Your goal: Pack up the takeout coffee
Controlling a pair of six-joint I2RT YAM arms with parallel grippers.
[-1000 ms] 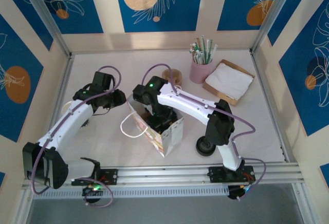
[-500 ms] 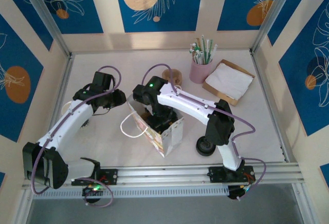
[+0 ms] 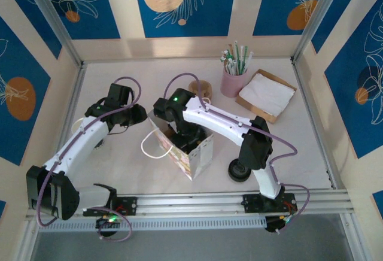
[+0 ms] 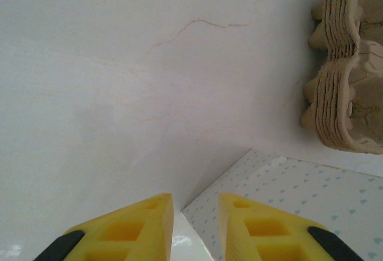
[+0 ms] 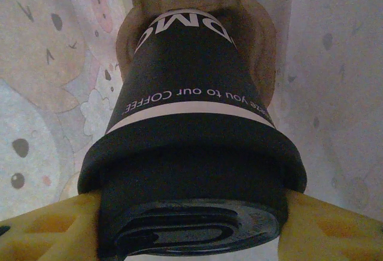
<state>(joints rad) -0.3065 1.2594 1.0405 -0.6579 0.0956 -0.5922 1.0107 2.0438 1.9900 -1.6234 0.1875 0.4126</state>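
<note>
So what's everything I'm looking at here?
paper bag: one, white, patterned, table centre
takeout coffee: one, dark band, white stripe, black lid, inside the bag
straw cup: one, pink, far side
napkin tray: one, brown, white napkins, far right
pulp carriers: one stack, brown, behind the bag
black disc: one, near-right side
left claw: one, yellow fingers, at the bag's corner
right claw: one, yellow fingers, gripping the coffee's lid
</note>
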